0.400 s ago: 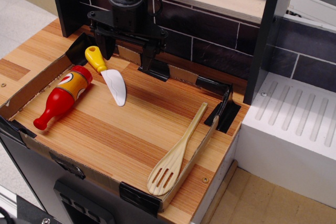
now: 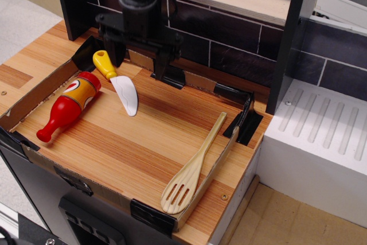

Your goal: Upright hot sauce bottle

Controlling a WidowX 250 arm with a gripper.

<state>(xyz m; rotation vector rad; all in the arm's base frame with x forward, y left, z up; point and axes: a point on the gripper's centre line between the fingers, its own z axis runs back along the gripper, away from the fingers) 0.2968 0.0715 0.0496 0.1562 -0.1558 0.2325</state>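
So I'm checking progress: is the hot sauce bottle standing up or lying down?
Lying down. The hot sauce bottle rests on its side on the wooden board, cap toward the front-left corner. The open gripper is apart from it.

glossy red hot sauce bottle (image 2: 68, 106) lying on side, cap toward front-left, orange label up.
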